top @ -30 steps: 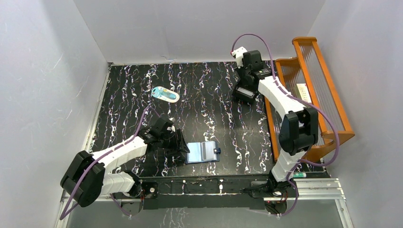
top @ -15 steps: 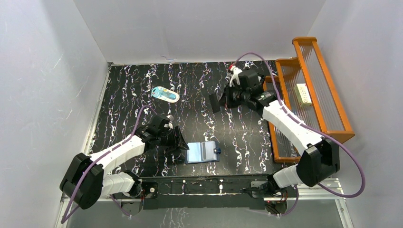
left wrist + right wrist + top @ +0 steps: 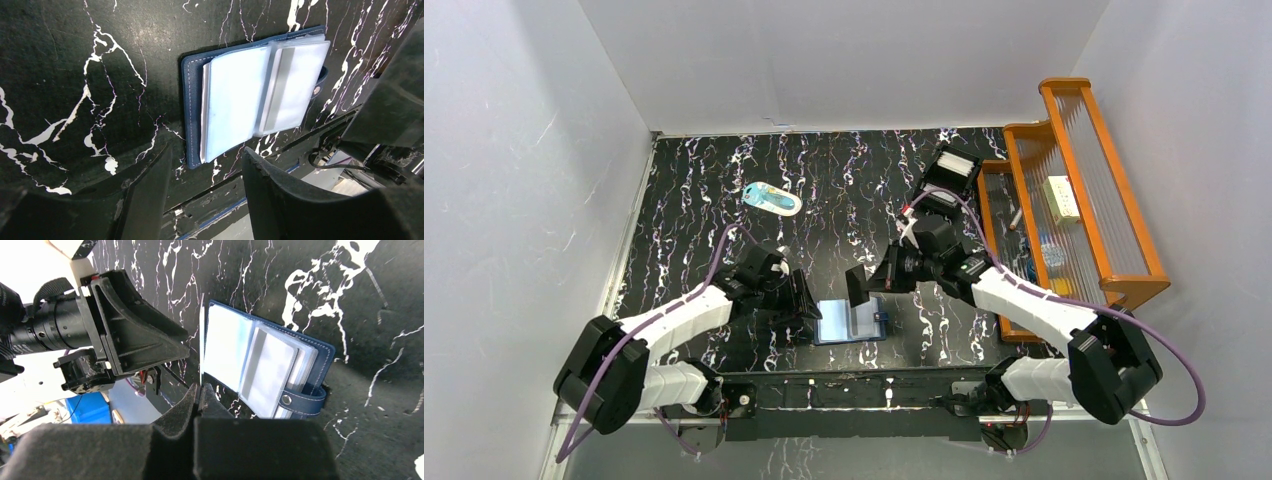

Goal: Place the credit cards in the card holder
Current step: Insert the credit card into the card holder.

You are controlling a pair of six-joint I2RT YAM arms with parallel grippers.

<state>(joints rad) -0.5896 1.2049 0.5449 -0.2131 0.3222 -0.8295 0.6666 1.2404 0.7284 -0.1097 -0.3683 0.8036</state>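
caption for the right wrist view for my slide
Right gripper pinches a thin black card edge-on at the edge of the open navy-blue folding card holder, left gripper open beside it

The card holder (image 3: 252,95) looks like matt navy leather or fake leather with pale stitching round the edge. Its clear pockets (image 3: 300,75) are glossy soft plastic, and the table (image 3: 75,75) under it is dull black with white veins and a slightly grainy look. My left fingers (image 3: 280,200) and right fingers (image 3: 175,420) are matt black plastic, a bit rough, and the card (image 3: 202,345) pinched in the right ones only shows a thin white edge, while the rack (image 3: 1139,288) off to the side looks like shiny orange-varnished wood.
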